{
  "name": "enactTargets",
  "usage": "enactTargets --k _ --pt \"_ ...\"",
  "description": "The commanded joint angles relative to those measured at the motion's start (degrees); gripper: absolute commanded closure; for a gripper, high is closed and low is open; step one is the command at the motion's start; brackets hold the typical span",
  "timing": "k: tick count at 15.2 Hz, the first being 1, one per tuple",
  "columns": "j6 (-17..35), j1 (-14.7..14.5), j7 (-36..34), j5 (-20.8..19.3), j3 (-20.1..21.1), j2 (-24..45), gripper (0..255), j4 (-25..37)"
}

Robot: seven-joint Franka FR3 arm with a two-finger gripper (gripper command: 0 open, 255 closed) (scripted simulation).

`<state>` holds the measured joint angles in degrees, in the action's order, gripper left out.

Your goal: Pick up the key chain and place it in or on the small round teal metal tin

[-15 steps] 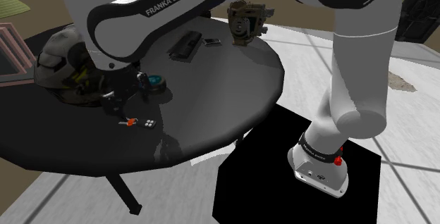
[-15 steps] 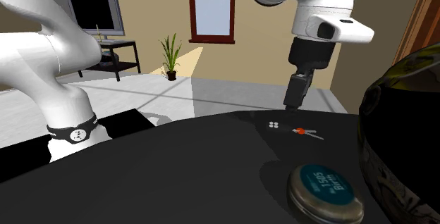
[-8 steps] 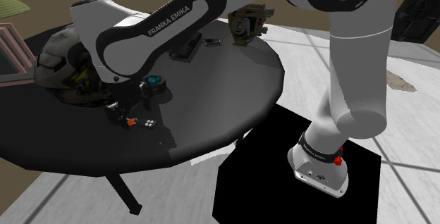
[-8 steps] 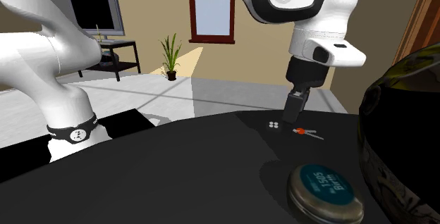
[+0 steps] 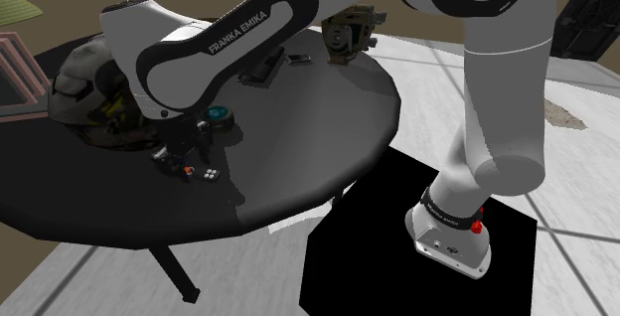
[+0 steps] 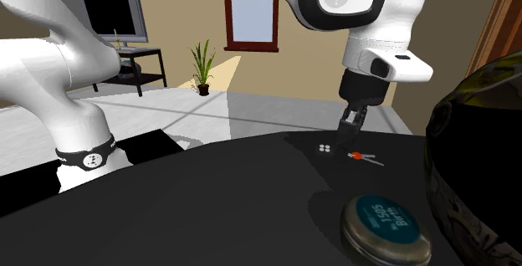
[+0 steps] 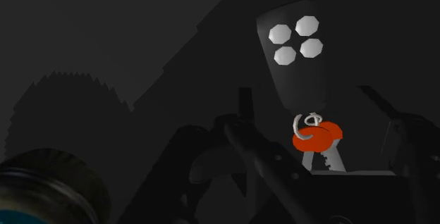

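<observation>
Hanging low over the round black table (image 5: 318, 135), the black gripper (image 5: 180, 159) is seen directly above the key chain (image 5: 206, 173). The key chain is laid flat on the table top, and it is made of a dark fob with four white buttons, a small metal ring, a red key head and a pale key blade.

In the wrist view the gripper (image 7: 323, 148) is shown with its fingers (image 7: 271, 163) held apart. The red head of the key chain (image 7: 315, 137) is placed between them. Whether the fingers are touching it cannot be told, because this part is very dim.

In the second exterior view the gripper (image 6: 349, 128) is seen close to the table, just beside the key chain (image 6: 357, 155). The round tin (image 6: 386, 222), with a teal lid and a grey metal rim, is set on the same table, nearer to that camera.

In the shoulder view the tin (image 5: 217, 116) is found near the key chain, on its far side. A dark helmet (image 5: 87, 90) is placed at the shoulder view's left of the tin.
</observation>
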<state>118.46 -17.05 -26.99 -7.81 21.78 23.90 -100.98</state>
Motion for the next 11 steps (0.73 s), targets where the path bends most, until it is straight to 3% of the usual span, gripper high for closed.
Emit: enactTargets --k 1,11 --pt "0.0 0.0 0.0 0.0 0.0 0.0 255 0.0" --pt "-1.24 0.1 0.17 0.32 0.16 -0.72 255 0.57"
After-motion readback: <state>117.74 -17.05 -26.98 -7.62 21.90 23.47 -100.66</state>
